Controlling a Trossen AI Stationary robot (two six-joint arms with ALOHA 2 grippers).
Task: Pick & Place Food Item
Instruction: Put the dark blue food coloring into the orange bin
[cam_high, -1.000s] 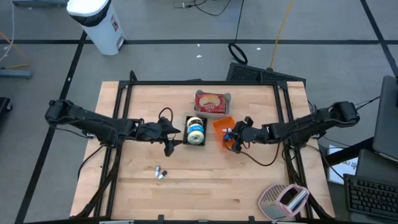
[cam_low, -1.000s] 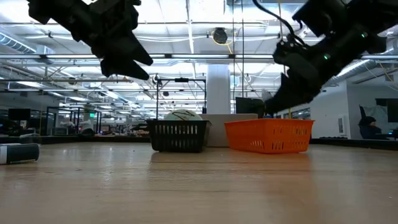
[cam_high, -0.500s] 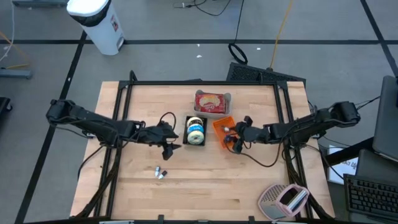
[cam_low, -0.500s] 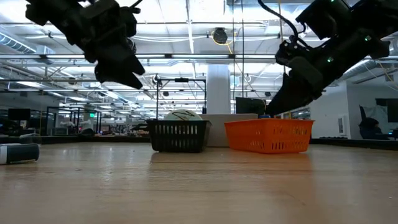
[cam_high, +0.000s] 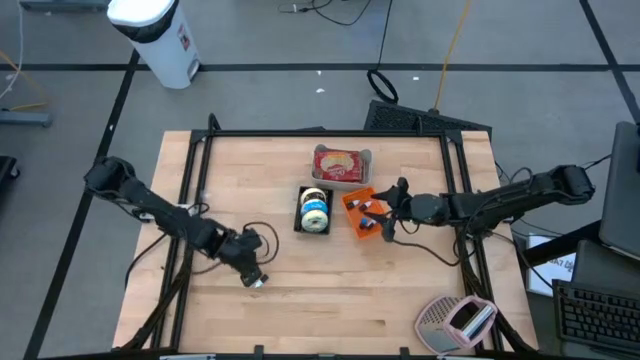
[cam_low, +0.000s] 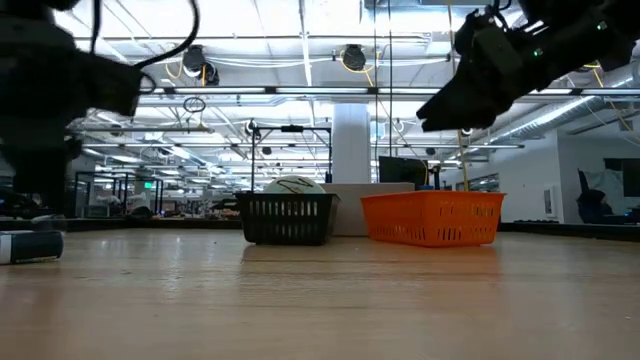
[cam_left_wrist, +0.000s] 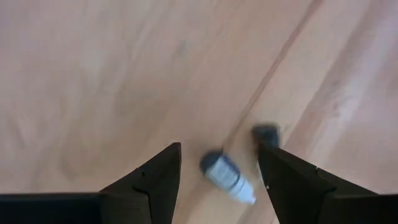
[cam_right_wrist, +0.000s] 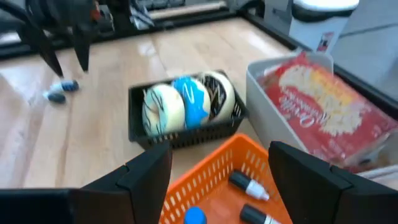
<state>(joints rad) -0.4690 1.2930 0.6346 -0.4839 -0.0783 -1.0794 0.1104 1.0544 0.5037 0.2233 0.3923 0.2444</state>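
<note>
Two small white tubes with dark caps lie on the bare wood in the near-left part of the table, close beside each other. In my left wrist view one tube lies in the gap ahead of my fingers, tilted across the plank seam, and the dark end of the other shows just past one fingertip. My left gripper hangs just over them, pointing steeply down, its jaws parted to a middling gap with nothing between the pads; I touch neither tube.

Farther off, toward the middle of the table, stands the black basket with round wrapped items in yellow, blue and dark print packed side by side. Just right of it sits the orange basket, and inside it lie small capped tubes and a blue cap. Beyond these two, on the far side, a grey tray holds a red packet.

My right gripper hovers above the right edge of the orange basket, pointing toward the table's middle and only slightly down. Its jaws stand wide apart and empty.

In the low view the orange basket and black basket stand side by side, with my right gripper well above them.
</note>
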